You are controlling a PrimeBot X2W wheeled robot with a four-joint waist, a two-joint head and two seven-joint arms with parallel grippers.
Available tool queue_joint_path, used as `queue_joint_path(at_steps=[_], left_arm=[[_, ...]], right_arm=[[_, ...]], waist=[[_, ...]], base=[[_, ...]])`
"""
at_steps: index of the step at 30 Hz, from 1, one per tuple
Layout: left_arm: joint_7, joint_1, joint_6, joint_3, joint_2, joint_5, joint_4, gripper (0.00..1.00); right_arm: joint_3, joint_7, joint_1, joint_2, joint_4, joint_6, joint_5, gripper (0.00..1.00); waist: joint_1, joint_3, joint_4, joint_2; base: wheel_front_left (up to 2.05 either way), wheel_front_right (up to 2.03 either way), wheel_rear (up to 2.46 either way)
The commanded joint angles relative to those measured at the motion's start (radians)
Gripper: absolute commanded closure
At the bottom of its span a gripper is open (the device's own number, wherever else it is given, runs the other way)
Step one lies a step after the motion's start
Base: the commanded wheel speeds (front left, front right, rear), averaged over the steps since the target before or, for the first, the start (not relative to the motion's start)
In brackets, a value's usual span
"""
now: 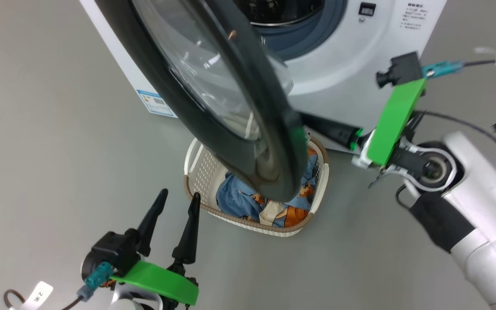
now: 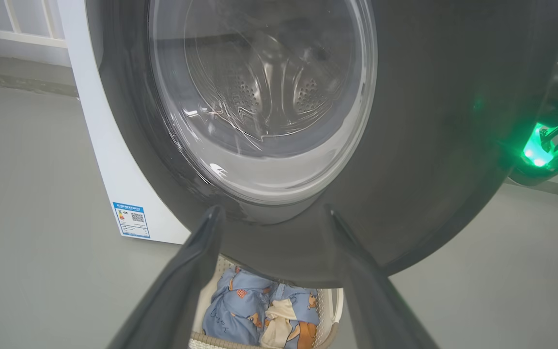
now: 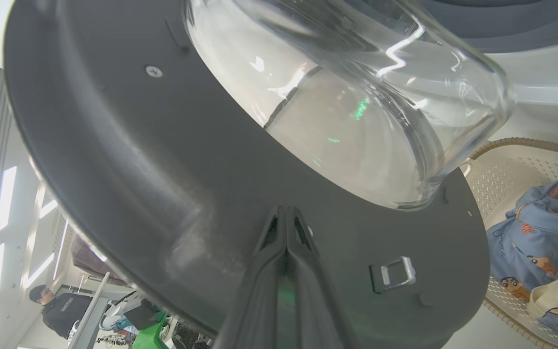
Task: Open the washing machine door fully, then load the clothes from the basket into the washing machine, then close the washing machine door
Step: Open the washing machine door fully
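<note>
On grey floor (image 1: 58,129), looking at washing machine (image 1: 338,64) with drum mouth uncovered and washing machine door (image 1: 269,129) swung out part way, hanging over basket (image 1: 207,172) placed just before the machine, clothes (image 1: 235,198) lying inside it. Seems to be in the first step only: right fingers (image 3: 284,291) pressed together with nothing between, tips at inner face of the door as if to push it wider, left fingers (image 1: 189,232) spread wide and empty near the basket, touching nothing. Remains to finish the opening, to move the clothes into the drum, then to shut the door.
</note>
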Motion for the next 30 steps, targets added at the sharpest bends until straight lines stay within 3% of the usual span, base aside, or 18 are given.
queue_joint_path(at_steps=[1, 14, 24, 25, 26, 27, 28, 30], left_arm=[[-0.006, 0.003, -0.002, 0.033, 0.017, 0.014, -0.017, 0.00], [-0.006, 0.024, -0.002, 0.039, 0.017, 0.020, -0.020, 0.00], [-0.006, 0.030, -0.002, 0.057, 0.020, 0.026, -0.018, 0.00], [-0.006, 0.031, -0.002, 0.059, 0.022, 0.027, -0.018, 0.00], [-0.006, 0.032, -0.002, 0.060, 0.024, 0.027, -0.017, 0.00], [-0.006, 0.033, -0.002, 0.059, 0.027, 0.026, -0.017, 0.00], [-0.006, 0.033, -0.002, 0.059, 0.031, 0.025, -0.017, 0.00], [-0.006, 0.034, -0.002, 0.062, 0.039, 0.023, -0.015, 0.00]], right_arm=[[0.018, 0.012, 0.029, 0.034, -0.042, 0.003, 0.012, 1.00], [0.071, 0.035, 0.083, 0.119, -0.068, 0.003, 0.009, 1.00], [0.065, 0.014, 0.103, 0.130, -0.049, 0.003, 0.001, 1.00], [0.063, 0.006, 0.106, 0.127, -0.051, 0.003, -0.004, 0.84], [0.060, -0.006, 0.111, 0.122, -0.052, 0.003, -0.011, 0.53], [0.057, -0.019, 0.118, 0.118, -0.053, 0.003, -0.017, 0.09], [0.054, -0.030, 0.127, 0.113, -0.054, 0.003, -0.019, 0.00], [0.046, -0.048, 0.146, 0.104, -0.054, 0.003, -0.017, 0.00]], waist=[[0.0000, -0.016, 0.010, 0.0000], [0.0000, -0.047, 0.032, 0.0000], [0.0000, -0.066, 0.009, 0.0000], [0.0000, -0.069, 0.004, 0.0000], [0.0000, -0.072, -0.002, 0.0000], [0.0000, -0.075, -0.008, 0.0000], [0.0000, -0.078, -0.014, 0.0000], [0.0000, -0.082, -0.028, 0.0000]], base=[[0.00, 0.00, 0.00], [0.00, 0.00, 0.00], [0.00, 0.00, 0.00], [0.00, 0.00, 0.00], [0.00, 0.00, 0.00], [0.00, 0.00, 0.00], [0.00, 0.00, 0.00], [0.00, 0.00, 0.00]])
